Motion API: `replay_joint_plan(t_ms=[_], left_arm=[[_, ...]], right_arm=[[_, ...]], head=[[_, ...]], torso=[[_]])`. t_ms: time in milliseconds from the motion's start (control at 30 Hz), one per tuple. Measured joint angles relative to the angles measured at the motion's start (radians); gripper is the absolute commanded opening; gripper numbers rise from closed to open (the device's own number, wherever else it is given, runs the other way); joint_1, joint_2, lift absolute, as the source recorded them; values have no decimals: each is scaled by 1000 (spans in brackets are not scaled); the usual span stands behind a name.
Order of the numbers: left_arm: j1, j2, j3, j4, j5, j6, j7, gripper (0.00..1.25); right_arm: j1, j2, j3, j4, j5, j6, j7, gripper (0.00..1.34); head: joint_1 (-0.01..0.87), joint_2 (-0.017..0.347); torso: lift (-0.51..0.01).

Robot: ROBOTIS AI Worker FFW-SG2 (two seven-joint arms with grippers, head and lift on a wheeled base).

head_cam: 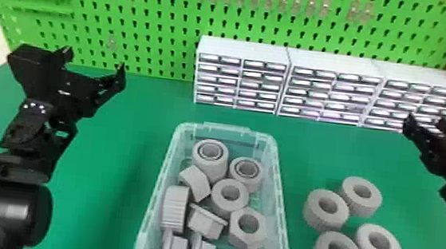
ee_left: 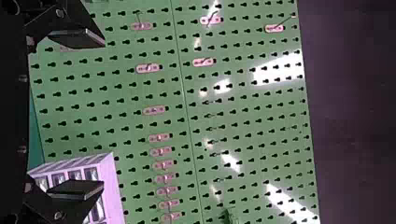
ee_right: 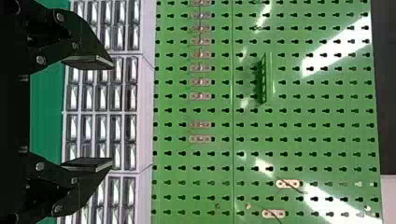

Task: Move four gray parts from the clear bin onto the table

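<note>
**Head view: the count looks met, so your job now is to leave well alone**

Take the clear plastic bin (head_cam: 226, 127) as your landmark. Beyond it stands the green perforated pegboard (head_cam: 159, 10), a hard limit on forward reach. Under it spreads the green table top (head_cam: 116, 170); your widest working room is to its left. The white drawer cabinets (head_cam: 242, 50) stand behind it and run off to its right, so mind their front edges if you swing the right arm inward.

Your left gripper (head_cam: 95, 59) hangs beyond the bin and to its left, its black fingers wide apart, holding nothing. Your right gripper (head_cam: 427, 121) is beyond the bin and to its right, in front of the drawer cabinets, also spread and holding nothing.

Mixed gray parts (head_cam: 203, 222) crowd the bin, some upright, some tipped. Right of the bin, on the table, sit four thick gray rings (head_cam: 369, 209), laid flat with their holes up, in two close pairs.

I judge the move finished. Keep both arms high and apart, and don't sweep low over the rings: a nudge could slide one or stand it on edge to roll. If you must correct one, come straight down, spread around its outside, clear of its neighbour and the bin's raised rim.
</note>
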Motion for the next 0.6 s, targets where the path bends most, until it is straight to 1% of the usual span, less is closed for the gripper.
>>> replay_joint_plan(t_ms=[600], left_arm=[[1,0,1,0,1,-2,4,1042]], right_arm=[[1,-1,8,-1,0,0,-11,815]], head=[[678,34]], torso=[[-50]])
